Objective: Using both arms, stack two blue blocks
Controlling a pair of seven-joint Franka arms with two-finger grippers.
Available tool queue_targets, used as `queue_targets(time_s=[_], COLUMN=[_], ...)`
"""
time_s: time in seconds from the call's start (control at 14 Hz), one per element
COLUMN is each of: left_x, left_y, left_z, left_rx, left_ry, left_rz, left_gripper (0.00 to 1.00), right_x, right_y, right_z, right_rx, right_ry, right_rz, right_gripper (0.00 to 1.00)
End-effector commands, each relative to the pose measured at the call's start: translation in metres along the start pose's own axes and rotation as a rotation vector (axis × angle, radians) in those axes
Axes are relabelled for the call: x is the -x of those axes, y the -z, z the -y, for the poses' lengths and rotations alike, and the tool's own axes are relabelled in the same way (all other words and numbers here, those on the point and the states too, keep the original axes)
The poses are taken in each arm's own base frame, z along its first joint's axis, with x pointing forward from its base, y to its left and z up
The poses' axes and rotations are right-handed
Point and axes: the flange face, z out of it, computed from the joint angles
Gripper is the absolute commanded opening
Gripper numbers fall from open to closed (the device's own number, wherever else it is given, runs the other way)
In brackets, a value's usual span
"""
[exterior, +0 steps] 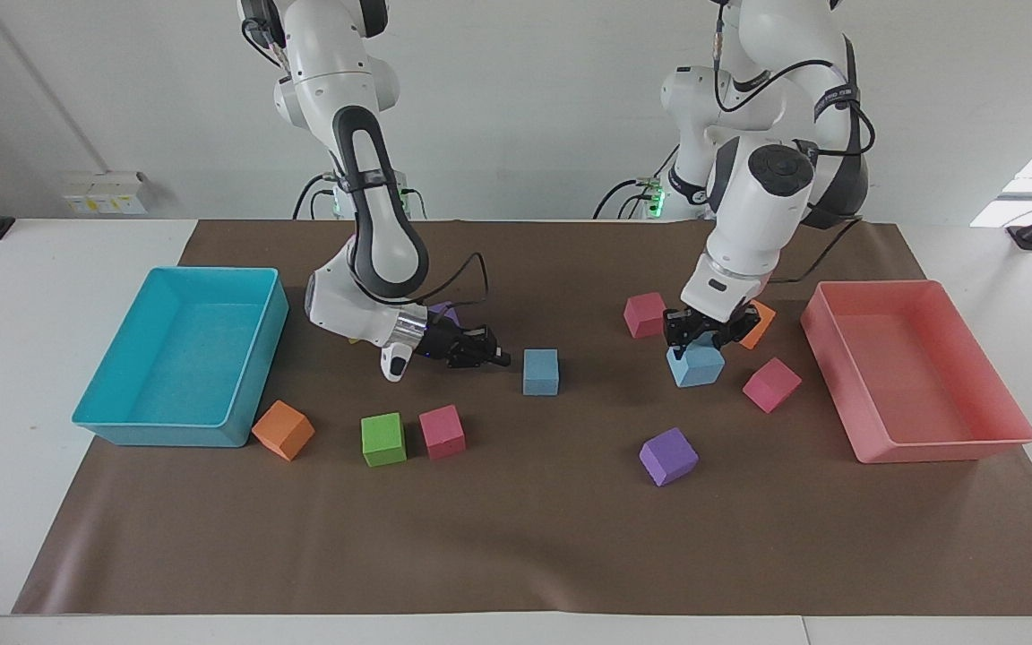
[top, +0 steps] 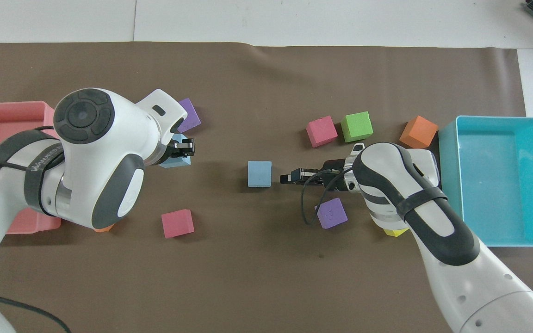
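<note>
One blue block [exterior: 696,366] [top: 172,160] hangs a little above the mat with my left gripper [exterior: 694,346] [top: 185,149] shut on its top; it is over the stretch toward the left arm's end, among a pink and an orange cube. The other blue block [exterior: 540,372] [top: 259,174] rests on the mat near the middle. My right gripper [exterior: 502,358] [top: 286,178] lies low and level beside that block, shut and empty, its tips pointing at the block with a small gap between.
A turquoise tray [exterior: 238,358] stands at the right arm's end, a pink tray [exterior: 937,448] at the left arm's end. Pink cubes [exterior: 646,314] [exterior: 771,384] [exterior: 442,431], purple cubes [exterior: 668,456] [top: 331,213], a green cube [exterior: 383,439] and orange cubes [exterior: 283,430] [exterior: 756,324] lie scattered.
</note>
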Motion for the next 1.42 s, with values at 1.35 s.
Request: queue_targets(time_s=[1.35], left_x=[0.033], left_y=[-0.052], left_z=[-0.172], left_rx=[0.051], left_ry=[0.026], left_rz=[0.002], left_gripper=[0.16], right_x=[0.000], right_y=[-0.003], right_z=[-0.003], right_rx=[-0.011], right_ry=[0.012], right_rz=[-0.018], right_gripper=[0.00])
